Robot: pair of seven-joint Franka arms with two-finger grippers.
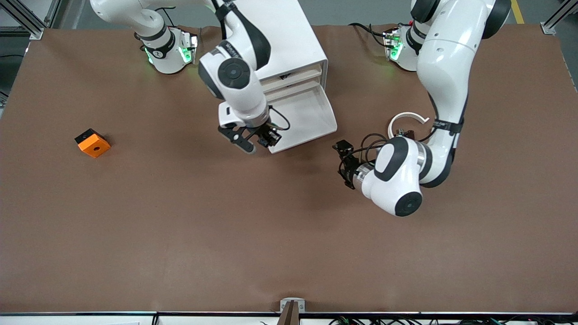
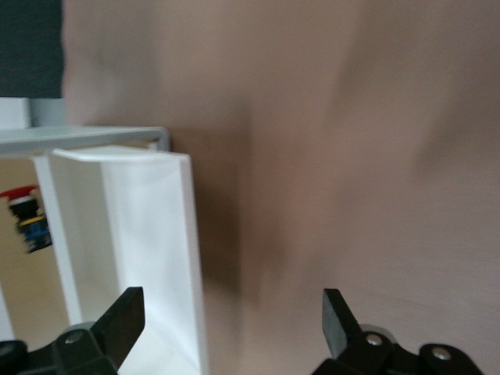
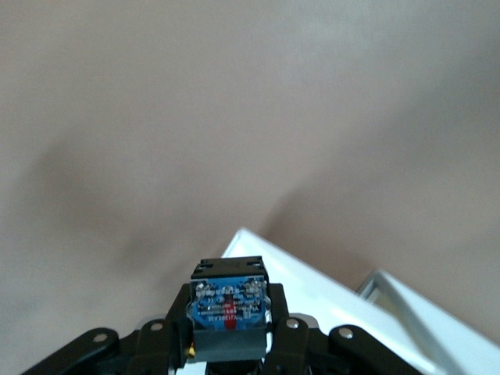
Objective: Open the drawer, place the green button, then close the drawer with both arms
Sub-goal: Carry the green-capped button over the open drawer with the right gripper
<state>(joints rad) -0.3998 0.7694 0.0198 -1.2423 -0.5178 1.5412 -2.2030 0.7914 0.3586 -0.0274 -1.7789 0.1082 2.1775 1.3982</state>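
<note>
Right pincer [image 1: 259,141], over the front edge of the pulled-out shallow white plastic drawer [image 1: 311,119], is clamped on the small blue-based push-button switch [image 3: 229,306]. Judged light, rigid and smooth; its flat body sides suit gripping. Left pincer [image 1: 344,163] moves, fingers apart, over the brown bench [image 1: 180,216].

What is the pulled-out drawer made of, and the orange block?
The drawer looks like smooth white plastic: thin, even walls with a soft sheen. The orange block looks like matte plastic too, flat bright colour with a round hole, though that is less sure.
</note>
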